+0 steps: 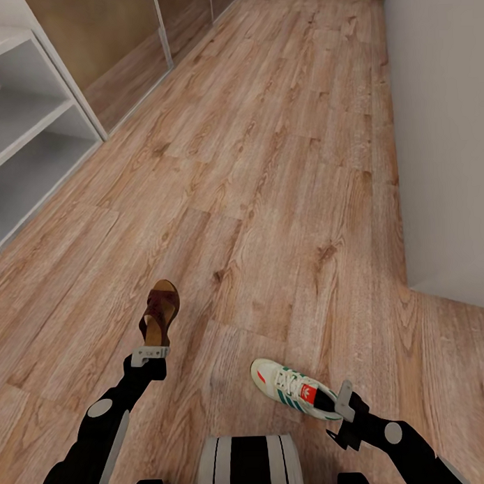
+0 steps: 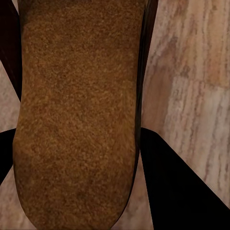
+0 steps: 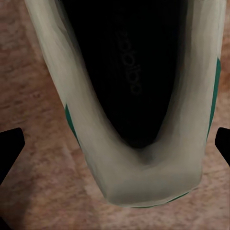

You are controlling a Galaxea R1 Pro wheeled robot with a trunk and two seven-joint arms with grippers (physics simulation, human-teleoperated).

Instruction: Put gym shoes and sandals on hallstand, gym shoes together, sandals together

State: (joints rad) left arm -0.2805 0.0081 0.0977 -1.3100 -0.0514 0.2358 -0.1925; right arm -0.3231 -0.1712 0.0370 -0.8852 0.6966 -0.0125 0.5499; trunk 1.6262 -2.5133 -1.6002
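Wood-plank corridor floor (image 1: 281,164), hallstand (image 1: 22,131) well off. Left gripper (image 1: 149,355) clasps a sandal (image 1: 159,311), right gripper (image 1: 343,399) a gym shoe (image 1: 292,389) — heel-only holds. Either could swing loose — probably while travelling.

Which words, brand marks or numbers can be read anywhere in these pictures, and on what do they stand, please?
"adidas": pale, blurred lettering on the dark insole of the cream-white sneaker with green stripes, read from the right wrist view.
Red-orange tongue label: a mark, too small to read.
Dark brown leather sandal: no text visible.
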